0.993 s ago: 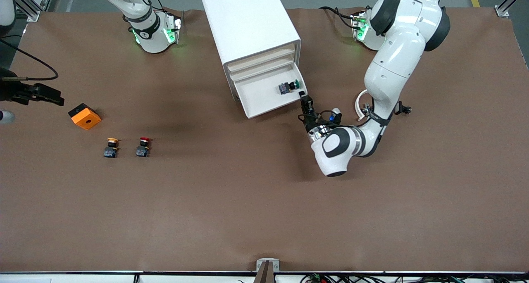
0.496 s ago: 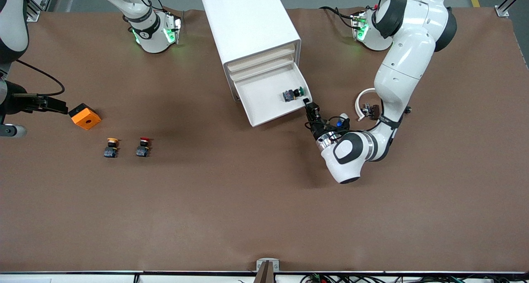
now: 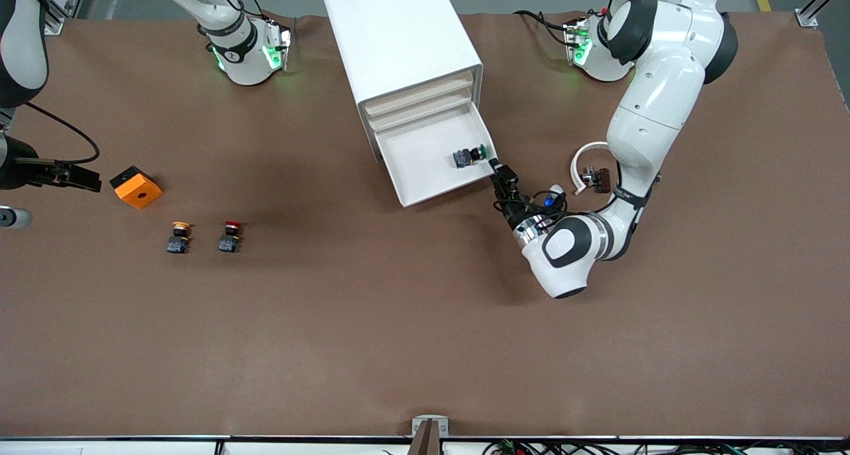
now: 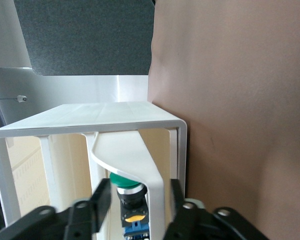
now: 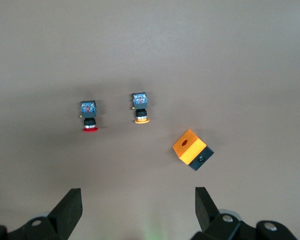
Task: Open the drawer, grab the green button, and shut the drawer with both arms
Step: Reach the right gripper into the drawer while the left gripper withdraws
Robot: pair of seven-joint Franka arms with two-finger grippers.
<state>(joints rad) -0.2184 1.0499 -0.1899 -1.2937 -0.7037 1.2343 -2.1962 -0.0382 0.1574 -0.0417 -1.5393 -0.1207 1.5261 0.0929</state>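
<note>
The drawer (image 4: 140, 170) rim partly hides the button (image 4: 126, 181).

The left gripper (image 4: 137, 207) sits at the drawer's handle (image 4: 135, 170), its black fingers (image 4: 101, 197) parted on either side of the curved white strip, seemingly without pinching it. Between them shows the green-capped button (image 4: 126, 181), inside the white cabinet (image 4: 97, 117) on the brown table (image 4: 235, 100).

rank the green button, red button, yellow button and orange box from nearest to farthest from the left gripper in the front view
From the left gripper, at the open drawer's corner:
1. green button, in the drawer, right beside the gripper
2. red button, on the table toward the right arm's end
3. yellow button, beside the red one, farther along
4. orange box, farthest, near the right gripper
</note>
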